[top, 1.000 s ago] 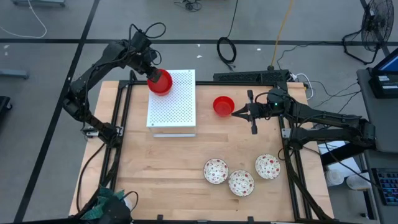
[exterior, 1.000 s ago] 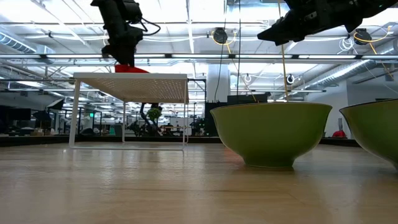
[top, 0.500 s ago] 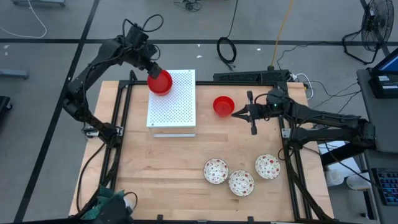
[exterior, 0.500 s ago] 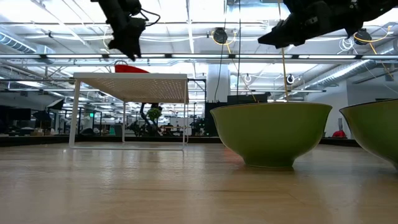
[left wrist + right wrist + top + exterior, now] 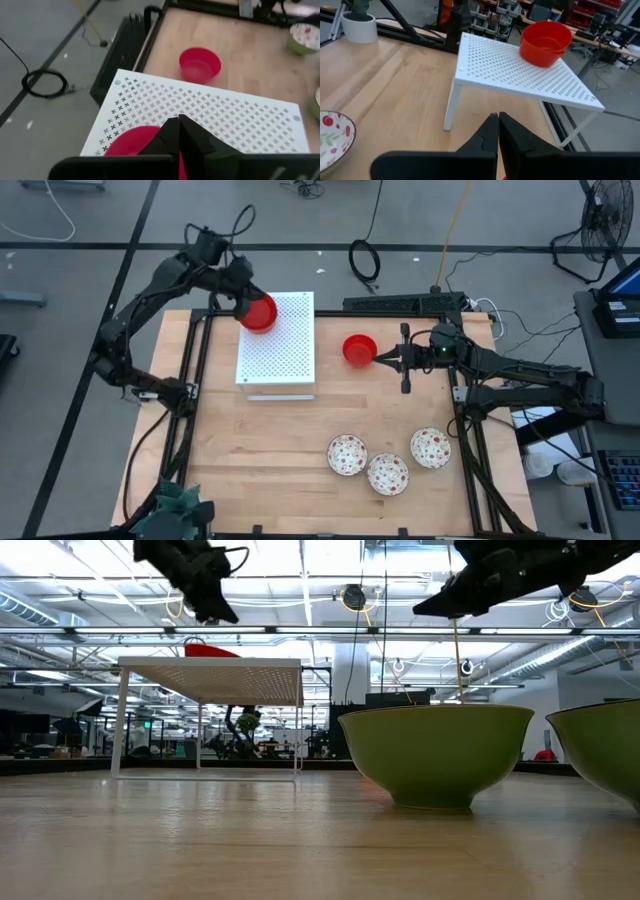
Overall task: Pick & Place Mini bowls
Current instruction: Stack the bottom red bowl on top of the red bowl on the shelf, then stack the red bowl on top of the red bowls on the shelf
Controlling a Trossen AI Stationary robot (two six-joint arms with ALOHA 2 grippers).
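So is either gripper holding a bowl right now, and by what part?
Nothing is held. The left gripper is shut empty above the red bowl on the white perforated board; the right gripper is shut empty too.

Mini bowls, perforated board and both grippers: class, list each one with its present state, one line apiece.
Red bowl on the board: upright, at the board's far left corner, released.
Red bowl on the table: upright, beside the right gripper.
Three floral bowls: upright, clustered on the table's near right.
White perforated board: standing level on its legs.
Left gripper: shut, empty, beside the board's bowl.
Right gripper: shut, empty.
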